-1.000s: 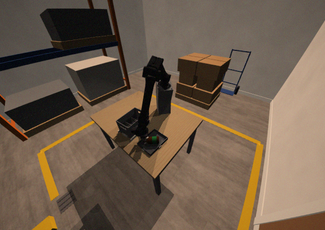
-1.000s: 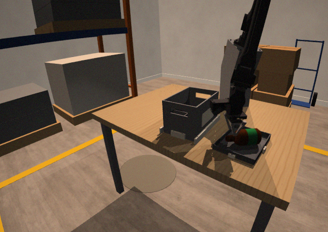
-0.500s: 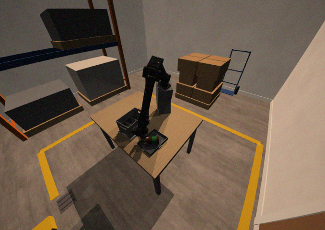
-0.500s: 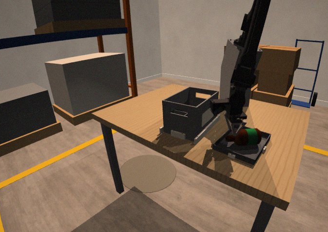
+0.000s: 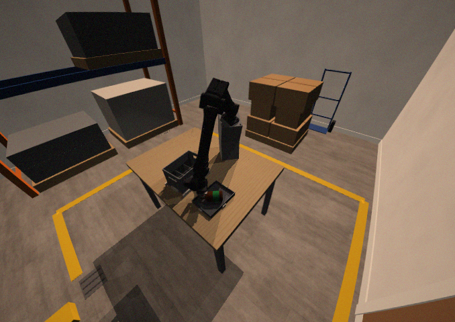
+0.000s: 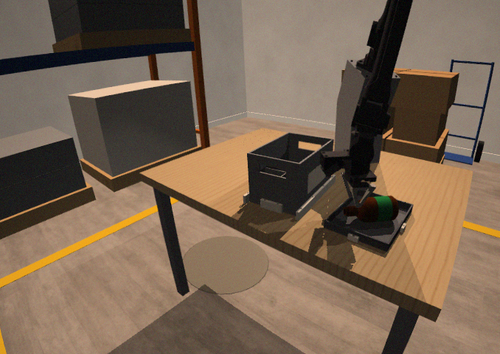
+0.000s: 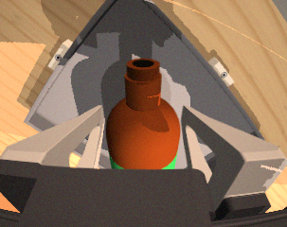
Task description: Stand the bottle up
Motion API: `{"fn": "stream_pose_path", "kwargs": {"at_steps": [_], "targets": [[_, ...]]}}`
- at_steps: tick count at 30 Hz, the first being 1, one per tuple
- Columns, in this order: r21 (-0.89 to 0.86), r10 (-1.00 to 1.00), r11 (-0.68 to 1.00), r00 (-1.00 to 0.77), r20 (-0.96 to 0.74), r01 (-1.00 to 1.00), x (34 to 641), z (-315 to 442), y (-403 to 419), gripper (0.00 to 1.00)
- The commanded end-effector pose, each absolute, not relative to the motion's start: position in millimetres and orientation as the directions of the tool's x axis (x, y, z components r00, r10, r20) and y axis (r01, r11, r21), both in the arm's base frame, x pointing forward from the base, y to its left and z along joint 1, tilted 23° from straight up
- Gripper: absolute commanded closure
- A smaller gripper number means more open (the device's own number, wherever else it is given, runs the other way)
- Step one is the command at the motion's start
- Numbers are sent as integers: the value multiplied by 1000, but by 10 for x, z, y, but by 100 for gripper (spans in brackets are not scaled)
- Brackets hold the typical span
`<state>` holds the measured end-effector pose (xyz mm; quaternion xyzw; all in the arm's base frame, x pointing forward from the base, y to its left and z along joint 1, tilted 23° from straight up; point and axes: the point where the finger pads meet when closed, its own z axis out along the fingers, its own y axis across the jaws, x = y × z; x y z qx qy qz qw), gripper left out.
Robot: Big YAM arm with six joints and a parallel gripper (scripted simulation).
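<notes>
The fallen bottle (image 5: 214, 196) (image 6: 377, 209) (image 7: 143, 134) is glossy reddish-brown with a bright green band. The shallow rectangular tray (image 5: 211, 214) (image 6: 361, 234) (image 7: 44, 96) is dark grey with pale clips, the open-topped box-shaped crate (image 5: 173, 182) (image 6: 273, 184) charcoal. The tan wooden worktop (image 5: 251, 170) (image 6: 226, 179) (image 7: 17, 19) has fine streaked grain. The two-fingered tool (image 5: 200, 192) (image 6: 359, 202) (image 7: 142, 113) is black with pale grey-beige fingers.

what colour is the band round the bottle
Green band; best in the exterior view.
</notes>
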<state>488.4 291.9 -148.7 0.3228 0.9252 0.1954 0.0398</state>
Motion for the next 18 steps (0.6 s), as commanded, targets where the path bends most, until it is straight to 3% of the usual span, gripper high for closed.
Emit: {"fn": "stream_pose_path", "kwargs": {"at_steps": [1, 18], "targets": [[390, 607, 718, -793, 53, 576, 4861, -1568, 3024, 39], [396, 608, 716, -792, 50, 575, 4917, -1662, 3083, 39]]}}
